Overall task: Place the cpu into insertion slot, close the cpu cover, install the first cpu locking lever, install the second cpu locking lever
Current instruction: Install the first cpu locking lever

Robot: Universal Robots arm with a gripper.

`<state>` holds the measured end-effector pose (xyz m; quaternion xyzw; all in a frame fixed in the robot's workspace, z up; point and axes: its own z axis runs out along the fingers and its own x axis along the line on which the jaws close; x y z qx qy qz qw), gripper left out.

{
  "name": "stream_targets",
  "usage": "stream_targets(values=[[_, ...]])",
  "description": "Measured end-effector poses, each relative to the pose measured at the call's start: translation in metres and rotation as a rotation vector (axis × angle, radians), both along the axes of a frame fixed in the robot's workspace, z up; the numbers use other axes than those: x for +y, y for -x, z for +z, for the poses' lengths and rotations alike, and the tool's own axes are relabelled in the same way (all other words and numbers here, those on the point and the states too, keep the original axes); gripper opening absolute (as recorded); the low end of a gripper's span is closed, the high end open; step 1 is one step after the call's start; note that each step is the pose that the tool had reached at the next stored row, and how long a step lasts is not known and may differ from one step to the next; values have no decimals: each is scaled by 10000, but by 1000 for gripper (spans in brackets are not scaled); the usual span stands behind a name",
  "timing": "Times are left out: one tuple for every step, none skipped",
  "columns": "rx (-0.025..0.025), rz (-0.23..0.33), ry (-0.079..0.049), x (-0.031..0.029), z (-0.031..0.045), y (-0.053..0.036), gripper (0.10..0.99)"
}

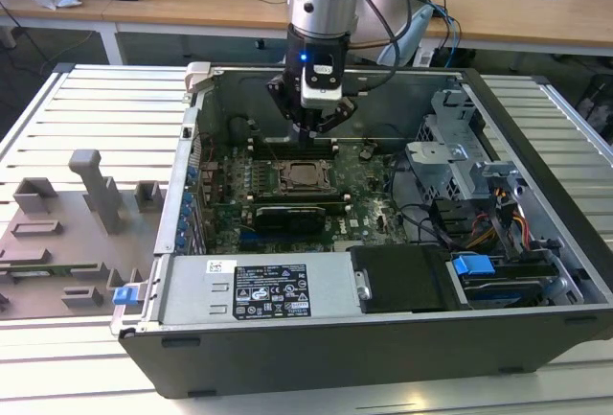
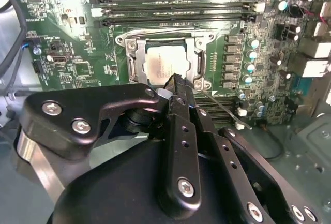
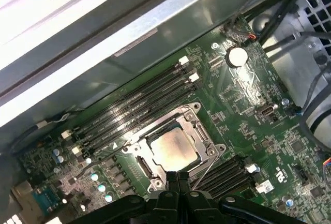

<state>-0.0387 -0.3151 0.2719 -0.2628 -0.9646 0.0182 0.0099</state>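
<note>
Cpu (image 3: 173, 146) handling, I judge: light, stiff, fragile underneath, best taken by its edges. In the exterior view a white-printed label (image 1: 271, 290) lies on the power supply (image 1: 192, 292). Further right, the chip sits in the insertion slot (image 2: 124, 40) under the lowered cpu cover (image 2: 198, 61), and the gripper (image 1: 308, 130) hangs close over it, jaws closed on nothing.

Open black metal computer case (image 1: 335, 362) lies on the slatted grey table (image 1: 96, 108), with the grey moulded fixture tray (image 1: 57, 242) beside it at the exterior view's left. Green motherboard (image 1: 369, 199) lies on the case floor behind the long silver power supply box (image 1: 259, 290). Silvery square cpu (image 3: 173, 149) sits in the metal-rimmed insertion slot (image 3: 146, 166), with the thin metal cpu cover (image 3: 202, 131) over its edges, the long black memory slots (image 3: 134, 105) just beside and the black gripper (image 1: 308, 129) above.
</note>
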Motion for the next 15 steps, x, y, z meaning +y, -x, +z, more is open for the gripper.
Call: stream_targets(values=[[0, 92, 0, 0, 0, 0, 106], [0, 192, 0, 0, 0, 0, 106], [0, 375, 0, 0, 0, 0, 106], [0, 500, 0, 0, 0, 0, 106], [0, 596, 0, 0, 0, 0, 106], [0, 681, 0, 0, 0, 0, 106], [0, 772, 0, 0, 0, 0, 106], [0, 916, 0, 0, 0, 0, 106], [1, 1093, 0, 0, 0, 0, 106], [0, 1194, 0, 0, 0, 0, 106], [0, 1282, 0, 0, 0, 0, 106], [0, 1412, 0, 0, 0, 0, 106], [0, 1498, 0, 0, 0, 0, 106], [0, 1677, 0, 0, 0, 0, 106], [0, 1758, 0, 0, 0, 0, 106]])
